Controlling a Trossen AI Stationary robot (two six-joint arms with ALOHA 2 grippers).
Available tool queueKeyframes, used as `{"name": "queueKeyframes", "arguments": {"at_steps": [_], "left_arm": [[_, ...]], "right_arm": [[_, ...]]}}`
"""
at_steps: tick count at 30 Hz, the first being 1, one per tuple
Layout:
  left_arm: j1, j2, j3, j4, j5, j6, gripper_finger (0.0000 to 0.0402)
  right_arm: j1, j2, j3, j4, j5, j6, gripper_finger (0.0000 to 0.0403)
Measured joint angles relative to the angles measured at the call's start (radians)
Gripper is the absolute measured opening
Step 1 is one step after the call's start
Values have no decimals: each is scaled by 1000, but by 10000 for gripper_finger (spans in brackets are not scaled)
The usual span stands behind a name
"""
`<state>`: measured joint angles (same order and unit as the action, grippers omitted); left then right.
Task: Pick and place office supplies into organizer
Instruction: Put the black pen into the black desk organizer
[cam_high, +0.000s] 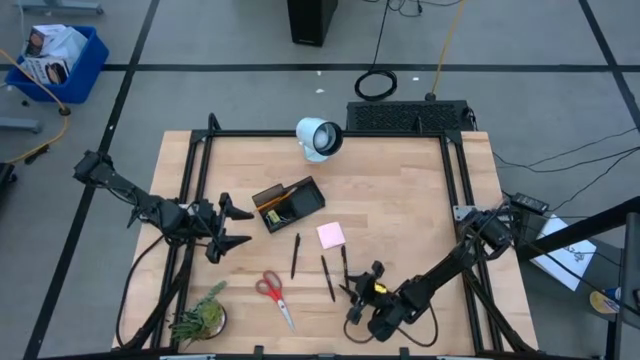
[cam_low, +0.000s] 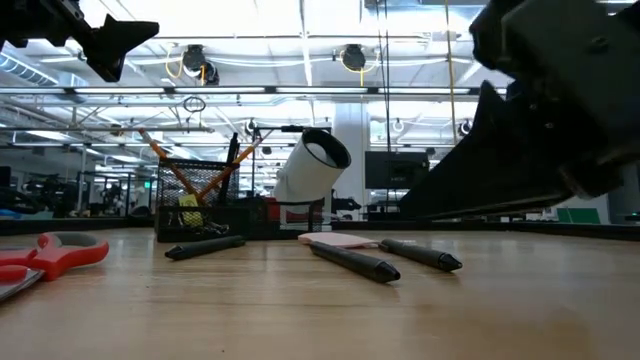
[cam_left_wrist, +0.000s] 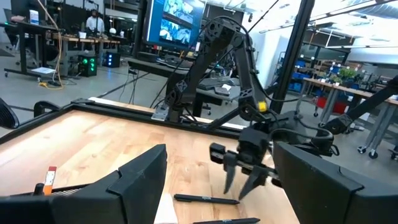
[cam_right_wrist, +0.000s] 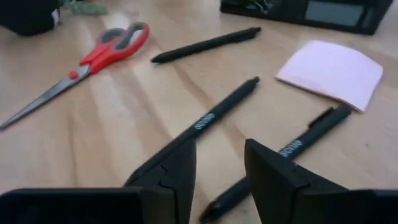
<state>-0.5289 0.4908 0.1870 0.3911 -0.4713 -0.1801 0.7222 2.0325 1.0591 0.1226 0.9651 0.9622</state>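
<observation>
While my right gripper (cam_right_wrist: 219, 163) hovers with fingers partly apart, empty, a pen (cam_right_wrist: 219, 109) lies on the table just ahead. Light, stiff, probably slick; I'd pinch mid-barrel.

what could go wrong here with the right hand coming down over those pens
The right hand hovers low, fingers parted, over two black pens that lie close together: the middle pen and the one beside the pink sticky pad. It may pinch both, or nudge one so it rolls. The pen by the pad could also drag the pad along.
</observation>
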Motion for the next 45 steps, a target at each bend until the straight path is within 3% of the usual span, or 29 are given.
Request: {"name": "queueKeyframes", "arguments": {"at_steps": [13, 16, 19, 22, 24, 28, 30, 34, 38, 42, 45], "left_arm": [[0, 0, 0, -6, 0, -33, 296], [0, 0, 0, -19, 0, -41, 296], [0, 0, 0, -24, 0, -41, 296], [1, 0, 0, -22, -1, -25, 296], [6, 0, 0, -21, -13, -9, 296], [21, 0, 0, -21, -26, -6, 296], [25, 0, 0, -21, -25, -6, 296], [26, 0, 0, -20, -26, -5, 296], [26, 0, 0, -21, -25, -6, 296], [26, 0, 0, -20, -26, -6, 296], [26, 0, 0, -21, -22, -14, 296]], "right_arm": [[25, 93, 407, -172, 103, -323, 90], [33, 142, 420, -290, 160, -208, 90], [34, 160, 391, -443, 199, 6, 90], [26, 159, 358, -421, 187, 225, 91], [19, 158, 346, -411, 159, 249, 90], [12, 158, 338, -250, 167, 220, 91], [7, 156, 337, -179, 145, 132, 91], [-18, 156, 334, -113, -21, 46, 97], [-6, 158, 335, -103, 21, -45, 108], [-7, 143, 345, -119, 37, 32, 108], [-6, 152, 436, -54, 91, -117, 101]]}}
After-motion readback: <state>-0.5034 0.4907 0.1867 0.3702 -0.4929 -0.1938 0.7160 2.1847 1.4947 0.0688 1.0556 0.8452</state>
